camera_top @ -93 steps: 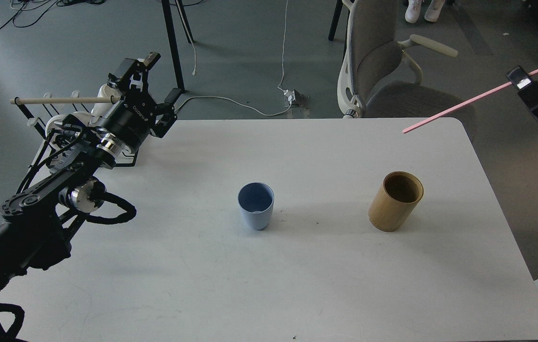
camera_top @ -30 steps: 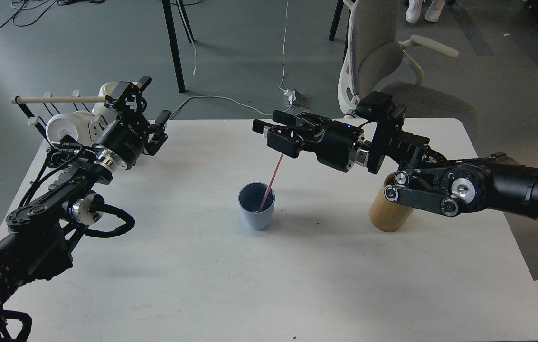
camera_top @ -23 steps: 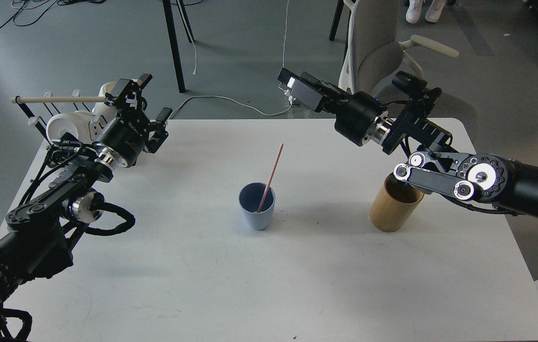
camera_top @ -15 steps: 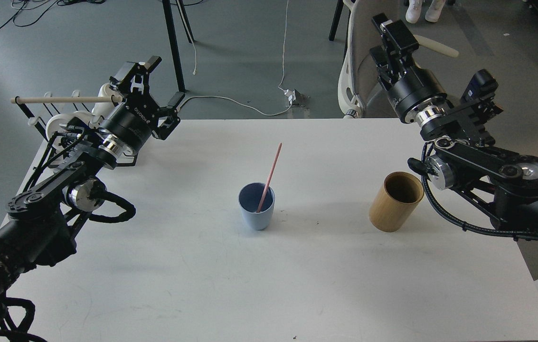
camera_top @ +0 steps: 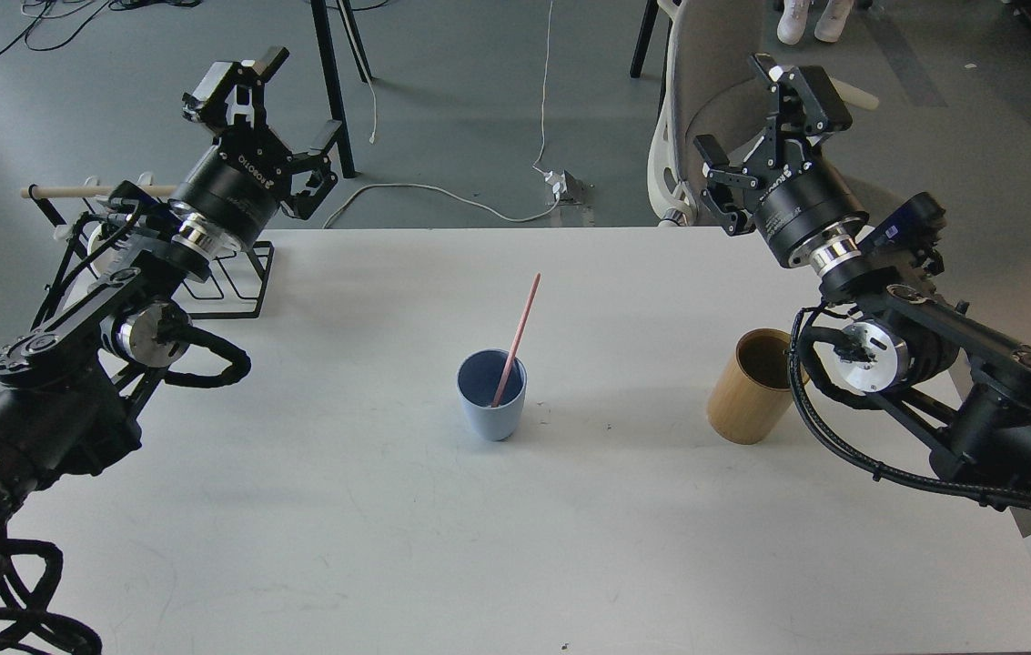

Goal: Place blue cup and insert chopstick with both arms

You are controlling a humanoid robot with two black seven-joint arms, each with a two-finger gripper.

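Note:
The blue cup [camera_top: 490, 400] stands upright near the middle of the white table [camera_top: 515, 546]. One pink chopstick [camera_top: 520, 329] stands in it, leaning to the upper right, with its top end well above the rim. My left gripper [camera_top: 283, 107] is open and empty, raised over the table's back left corner, far from the cup. My right gripper [camera_top: 759, 116] is open and empty, raised over the back right edge, also far from the cup.
A tan wooden cylindrical holder [camera_top: 754, 387] stands right of the cup, close under my right forearm. A black wire rack [camera_top: 233, 282] with a pale wooden rod [camera_top: 69, 192] sits at the back left corner. A grey office chair [camera_top: 724, 100] stands behind the table.
My right gripper let go of the chopstick in the cup, then swung back to the right and up, now open. My left gripper rose and moved back. The cup has not moved.

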